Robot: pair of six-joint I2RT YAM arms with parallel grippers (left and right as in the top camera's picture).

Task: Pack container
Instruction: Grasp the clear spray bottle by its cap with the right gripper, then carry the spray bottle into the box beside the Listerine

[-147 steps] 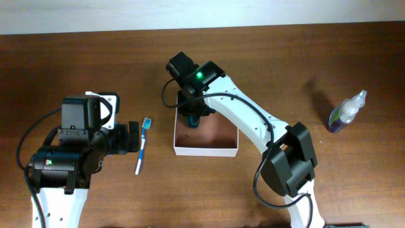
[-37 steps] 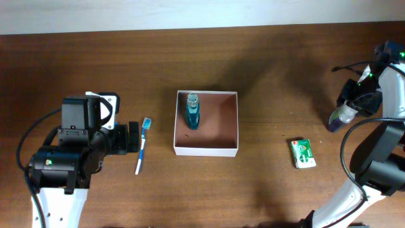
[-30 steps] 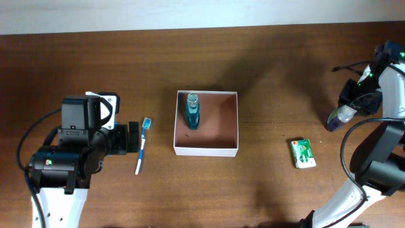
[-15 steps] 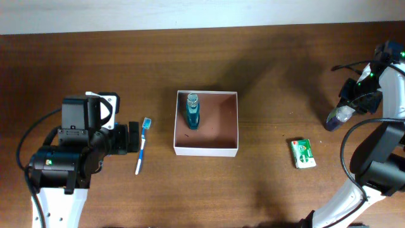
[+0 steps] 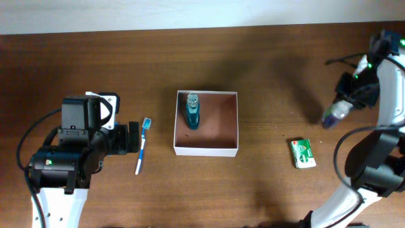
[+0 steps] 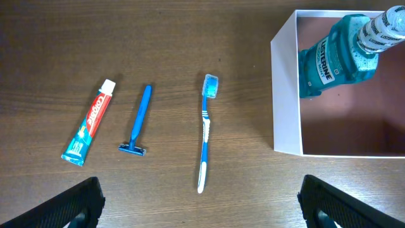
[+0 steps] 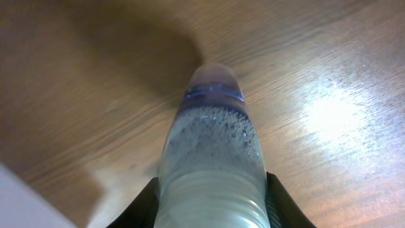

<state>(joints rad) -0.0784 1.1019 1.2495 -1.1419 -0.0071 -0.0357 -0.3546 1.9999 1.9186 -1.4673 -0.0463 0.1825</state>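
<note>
At the 3 o'clock edge of the desk (image 5: 272, 63) we hold the purple bottle (image 5: 330, 118) pinched in our right claw (image 5: 343, 106), with the container (image 5: 206, 151) lying well apart toward 9 o'clock

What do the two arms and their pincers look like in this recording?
The left arm and right arm have white links, bulky black joint housings and looping black cables. The left pincer and right pincer have black fingers.
</note>
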